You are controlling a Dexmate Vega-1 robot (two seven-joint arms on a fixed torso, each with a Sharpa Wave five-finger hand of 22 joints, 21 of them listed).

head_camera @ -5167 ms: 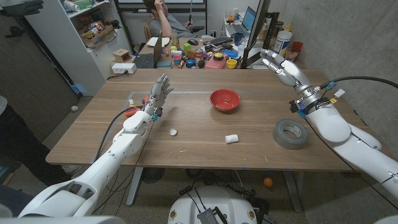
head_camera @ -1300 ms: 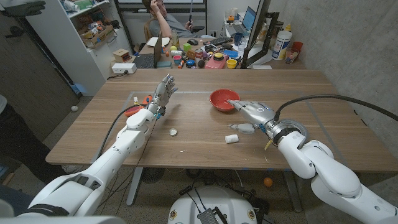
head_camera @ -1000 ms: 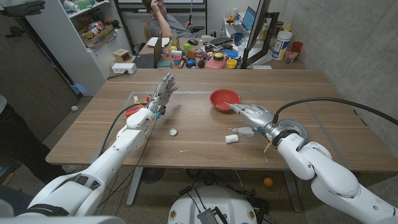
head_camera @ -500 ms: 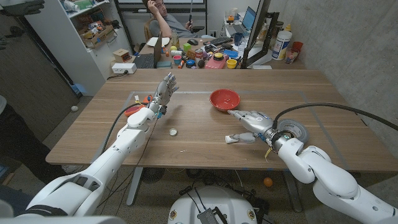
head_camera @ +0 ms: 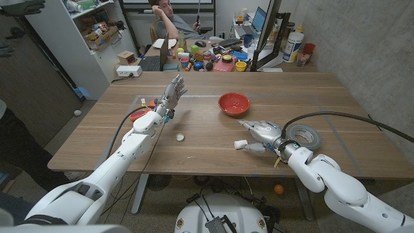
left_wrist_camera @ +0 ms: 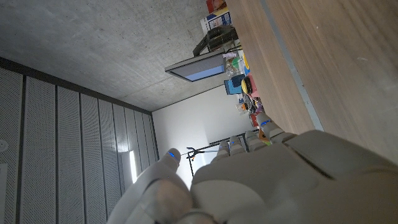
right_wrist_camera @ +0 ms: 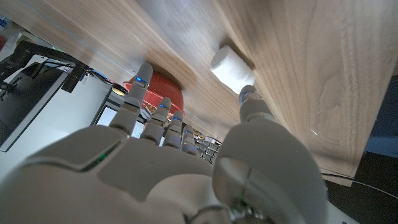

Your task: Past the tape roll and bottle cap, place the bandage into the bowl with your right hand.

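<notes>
The small white bandage roll (head_camera: 241,144) lies on the wooden table (head_camera: 213,158), in front of the red bowl (head_camera: 233,103). My right hand (head_camera: 260,131) hovers low just right of the roll with its fingers spread; the thumb tip (right_wrist_camera: 249,97) reaches the bandage (right_wrist_camera: 228,64), and nothing is gripped. The bowl (right_wrist_camera: 163,88) shows beyond the fingers. The grey tape roll (head_camera: 305,135) lies right of that hand, partly behind the forearm. A white bottle cap (head_camera: 180,136) lies to the left. My left hand (head_camera: 170,94) (left_wrist_camera: 261,180) is raised at the far left, fingers apart, holding nothing.
Small orange and coloured items (head_camera: 138,115) lie by my left forearm. Thin tape lines run across the table. Behind the far edge stands a cluttered desk (head_camera: 213,58), and a person (head_camera: 165,19) sits beyond it. A black cable (head_camera: 336,116) loops over my right arm.
My right hand has drawn back from beside the bowl toward me and sunk to the bandage, its thumb now at the roll. The bandage, cap and left hand have stayed put.
</notes>
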